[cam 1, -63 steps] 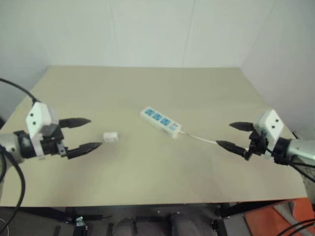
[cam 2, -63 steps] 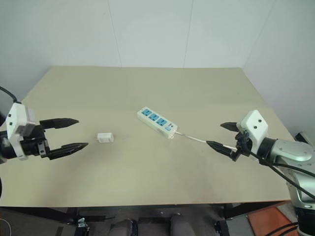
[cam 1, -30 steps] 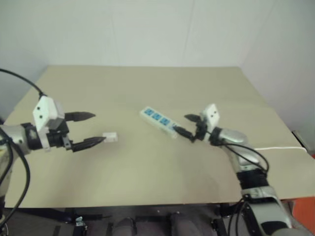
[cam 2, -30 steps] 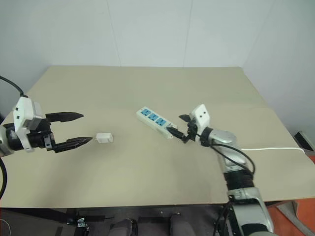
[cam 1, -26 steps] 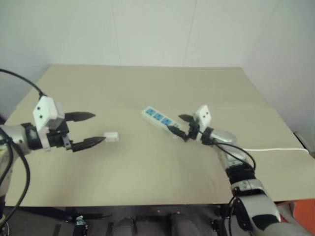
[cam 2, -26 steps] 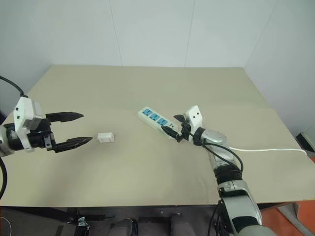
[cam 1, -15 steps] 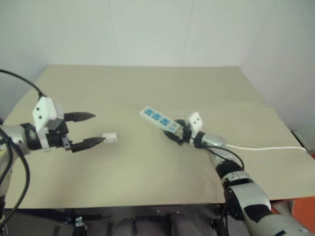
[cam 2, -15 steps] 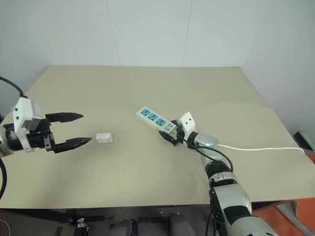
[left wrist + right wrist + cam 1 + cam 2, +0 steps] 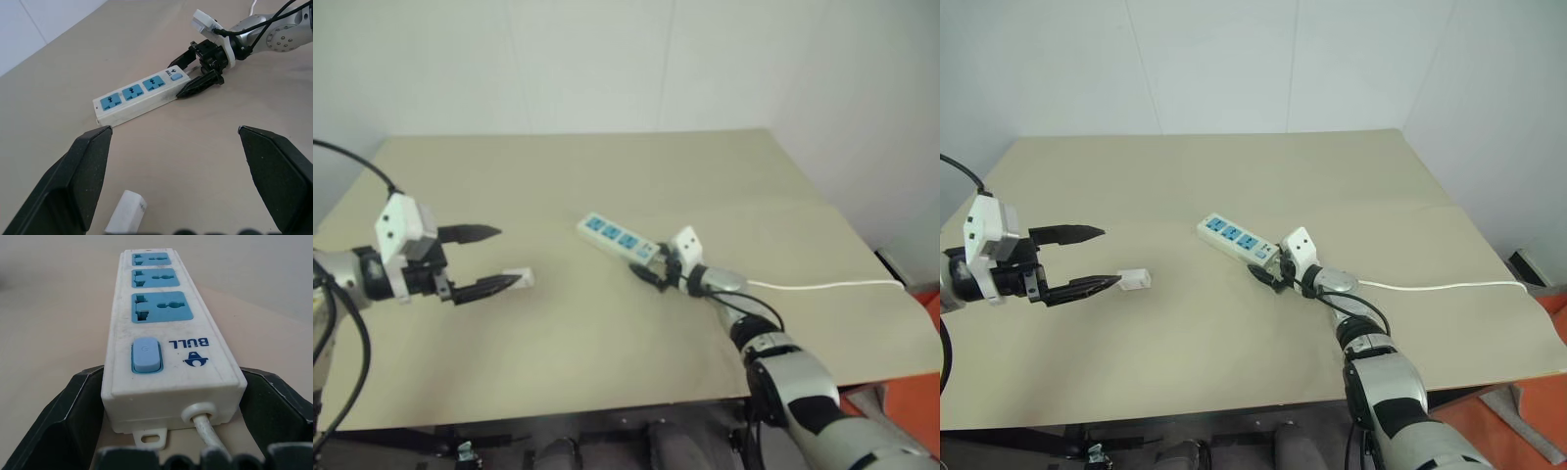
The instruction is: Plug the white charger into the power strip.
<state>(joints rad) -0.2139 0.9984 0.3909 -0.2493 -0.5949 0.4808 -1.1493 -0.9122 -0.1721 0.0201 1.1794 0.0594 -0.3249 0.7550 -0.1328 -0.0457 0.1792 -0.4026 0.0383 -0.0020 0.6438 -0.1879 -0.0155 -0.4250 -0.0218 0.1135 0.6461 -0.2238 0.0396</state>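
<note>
A beige table (image 9: 1234, 392) takes up most of the scene, its top plain and matte, with a faint seam running across it toward three o'clock. Its far edge meets a white wall (image 9: 1214, 69) at twelve o'clock, which is built of flat panels divided by thin vertical joints. A second white wall (image 9: 1498, 108) stands at two o'clock, and the two join in a corner above the table's far right corner. At four o'clock, past the table's edge, lies a patch of orange-red floor (image 9: 1547, 411). Under the near edge, at six o'clock, dark frame bars (image 9: 1136, 436) show. The light is soft and even.
</note>
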